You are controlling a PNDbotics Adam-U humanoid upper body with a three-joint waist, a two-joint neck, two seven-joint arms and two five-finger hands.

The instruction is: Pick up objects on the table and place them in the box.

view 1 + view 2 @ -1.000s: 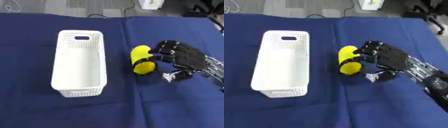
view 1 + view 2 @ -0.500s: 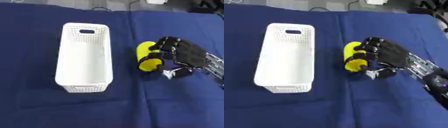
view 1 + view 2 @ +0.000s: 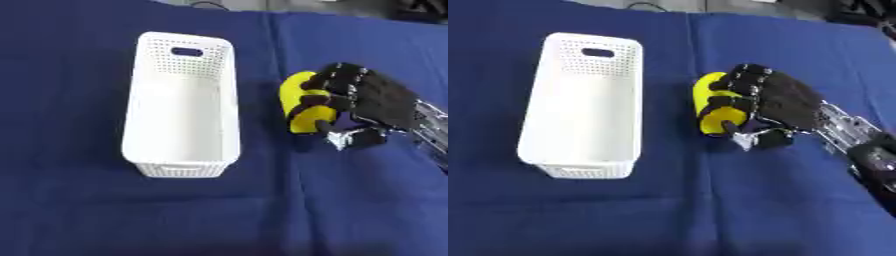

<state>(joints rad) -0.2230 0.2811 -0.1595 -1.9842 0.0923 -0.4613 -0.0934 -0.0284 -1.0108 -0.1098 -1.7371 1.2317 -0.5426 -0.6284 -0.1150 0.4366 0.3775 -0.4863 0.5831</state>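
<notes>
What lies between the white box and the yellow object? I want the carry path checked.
Only bare blue cloth lies between the white box and the yellow object, which the right hand fingers curl around; left eye view.

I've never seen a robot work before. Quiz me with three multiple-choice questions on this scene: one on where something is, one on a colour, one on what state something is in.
1. Where is the yellow object relative to the white perforated box?
A. Inside it
B. To its right, on the blue cloth
C. To its left

2. What colour is the cloth covering the table?
A. Dark blue
B. Green
C. Grey

3. What is the robot's right hand doing?
A. Lying flat and open, away from everything
B. Reaching into the box
C. Curled round the yellow object

Answers:
1. B, since the object lies on the cloth right of the box, apart from it.
2. A, since blue fabric fills the scene.
3. C, since the black fingers wrap over the object's top and side.

The box holds nothing.
</notes>
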